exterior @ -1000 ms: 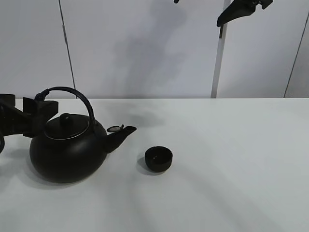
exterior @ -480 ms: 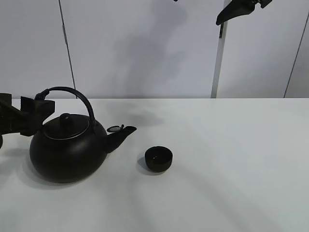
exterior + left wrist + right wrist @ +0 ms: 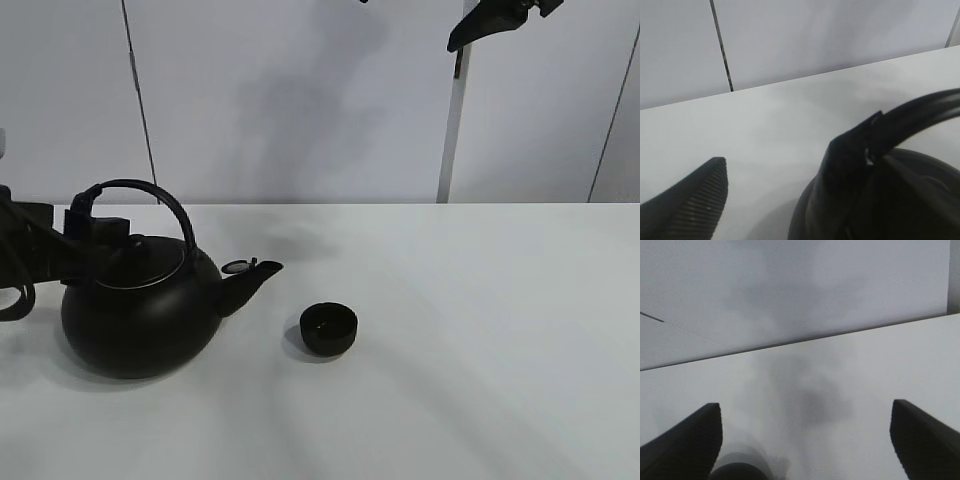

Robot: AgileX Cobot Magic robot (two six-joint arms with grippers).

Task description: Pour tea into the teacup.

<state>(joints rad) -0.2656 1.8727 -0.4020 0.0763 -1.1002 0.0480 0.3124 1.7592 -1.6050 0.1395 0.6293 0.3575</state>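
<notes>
The left arm [image 3: 30,250] reaches in low from 9 o'clock. The left end effector [image 3: 100,228] is level, its fingers [image 3: 690,205] apparently parted, though one is hard to make out. The right end effector [image 3: 805,440] hangs high at 1 o'clock, jaws wide apart.

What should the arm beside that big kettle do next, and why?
Probably close the left gripper on the handle of the kettle. One finger stands apart from the handle, so nothing looks gripped. The kettle rests on the table, spout toward the teacup.

Robot lab bench: white table [image 3: 480,350], plain grey panelled wall [image 3: 300,100].
</notes>
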